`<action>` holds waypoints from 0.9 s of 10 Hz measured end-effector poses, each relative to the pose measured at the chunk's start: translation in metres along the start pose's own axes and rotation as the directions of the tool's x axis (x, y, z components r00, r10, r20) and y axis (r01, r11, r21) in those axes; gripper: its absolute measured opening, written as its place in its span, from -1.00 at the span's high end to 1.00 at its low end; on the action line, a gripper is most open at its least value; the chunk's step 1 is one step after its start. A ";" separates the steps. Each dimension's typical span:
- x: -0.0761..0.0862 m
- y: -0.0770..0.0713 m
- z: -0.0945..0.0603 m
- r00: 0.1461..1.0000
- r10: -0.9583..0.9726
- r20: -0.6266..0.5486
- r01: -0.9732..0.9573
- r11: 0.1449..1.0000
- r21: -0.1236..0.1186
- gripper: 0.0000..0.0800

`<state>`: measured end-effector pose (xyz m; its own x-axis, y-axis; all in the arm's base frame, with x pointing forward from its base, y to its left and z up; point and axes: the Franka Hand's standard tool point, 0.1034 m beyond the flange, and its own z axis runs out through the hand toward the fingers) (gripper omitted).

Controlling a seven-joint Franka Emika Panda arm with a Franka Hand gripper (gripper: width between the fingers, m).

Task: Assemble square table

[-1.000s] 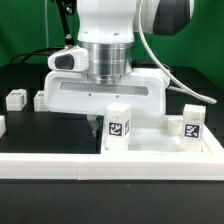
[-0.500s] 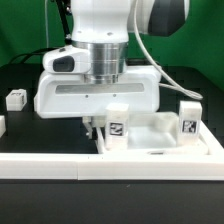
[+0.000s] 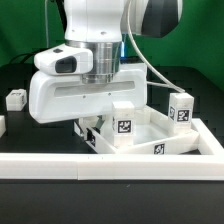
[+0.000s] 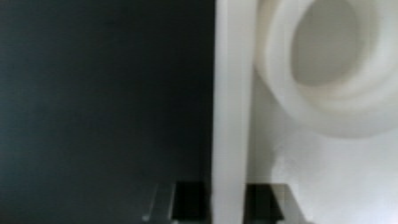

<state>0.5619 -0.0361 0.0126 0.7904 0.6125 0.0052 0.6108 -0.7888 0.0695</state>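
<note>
The white square table top lies at the exterior view's right, turned at an angle to the front rail. Two white tagged legs stand upright on it, one near its front and one at the back right. My gripper is at the top's left edge, shut on its raised rim. In the wrist view the rim runs between my dark fingertips, with my gripper closed round it and a round socket beside it.
A loose white tagged leg lies on the black table at the exterior view's left, and another white part shows at the left edge. The long white border rail runs along the front.
My hand has moved toward the exterior view's left while holding the rim. The table top has turned with it; its right leg has swung back and up in the picture.
</note>
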 end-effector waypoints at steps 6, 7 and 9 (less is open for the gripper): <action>0.020 0.002 0.000 0.878 -0.479 0.014 0.479 0.877 -0.038 0.82; 0.018 0.003 0.000 0.839 -0.543 0.024 0.543 0.839 -0.039 0.82; 0.027 0.001 0.001 0.737 -0.675 0.036 0.676 0.735 -0.042 0.82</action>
<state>0.5838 -0.0199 0.0116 0.1715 0.9820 -0.0789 0.9818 -0.1637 0.0965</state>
